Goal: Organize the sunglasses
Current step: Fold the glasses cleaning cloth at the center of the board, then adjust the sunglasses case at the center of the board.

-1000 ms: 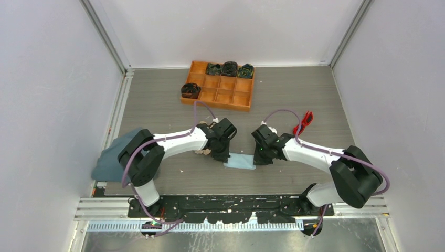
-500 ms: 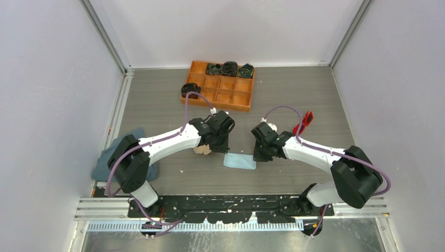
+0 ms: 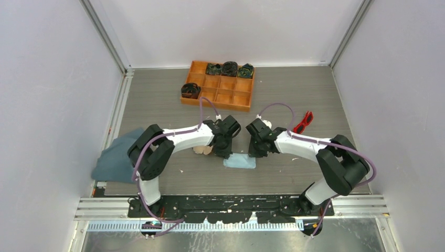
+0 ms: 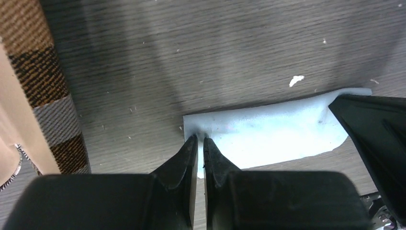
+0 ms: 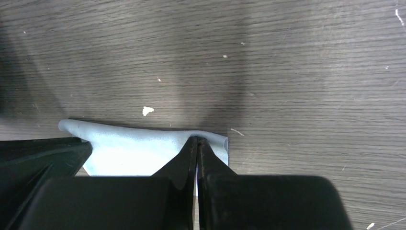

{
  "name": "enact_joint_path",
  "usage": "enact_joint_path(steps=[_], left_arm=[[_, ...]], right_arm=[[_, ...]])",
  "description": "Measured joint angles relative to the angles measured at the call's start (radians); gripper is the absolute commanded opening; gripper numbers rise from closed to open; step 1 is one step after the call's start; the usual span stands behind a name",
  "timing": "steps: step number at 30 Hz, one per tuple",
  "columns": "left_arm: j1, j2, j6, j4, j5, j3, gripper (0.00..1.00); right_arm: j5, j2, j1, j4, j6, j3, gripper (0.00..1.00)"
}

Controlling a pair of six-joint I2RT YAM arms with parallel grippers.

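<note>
The red sunglasses (image 3: 304,122) lie folded on the table to the right, behind my right arm, and neither gripper touches them. A small light blue cloth (image 3: 240,161) lies flat between the arms. My left gripper (image 3: 226,151) is shut on the cloth's far left corner (image 4: 268,132), as the left wrist view (image 4: 200,138) shows. My right gripper (image 3: 255,151) is shut on the cloth's far right edge (image 5: 134,151), pinching up a small fold in the right wrist view (image 5: 197,139). The plaid case (image 3: 202,150) lies open just left of the left gripper, also in the left wrist view (image 4: 43,72).
An orange compartment tray (image 3: 215,105) stands at the back, with dark rolled items in its far row. Another dark roll (image 3: 190,90) sits at its left end. A grey-blue cloth (image 3: 113,160) hangs over the table's left edge. Walls enclose three sides.
Both grippers have moved to the cloth's far edge, the left one shifting right and the right one shifting left. The cloth, case and sunglasses lie where they were.
</note>
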Motion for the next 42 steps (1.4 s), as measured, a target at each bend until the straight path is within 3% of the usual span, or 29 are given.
enact_joint_path(steps=[14, 24, 32, 42], left_arm=[[-0.017, -0.051, 0.011, -0.042, -0.029, 0.057, 0.12], [-0.011, 0.043, 0.017, -0.016, -0.059, 0.057, 0.12], [-0.01, 0.032, 0.02, -0.039, -0.075, 0.061, 0.13], [0.03, -0.271, 0.037, -0.148, -0.173, 0.105, 0.23]], right_arm=[[0.017, -0.059, -0.002, -0.061, -0.011, 0.035, 0.0], [0.019, 0.0, -0.022, 0.005, -0.005, 0.002, 0.0], [0.025, -0.035, -0.03, -0.012, -0.002, -0.012, 0.02], [0.089, -0.264, -0.034, -0.108, -0.019, 0.039, 0.06]])
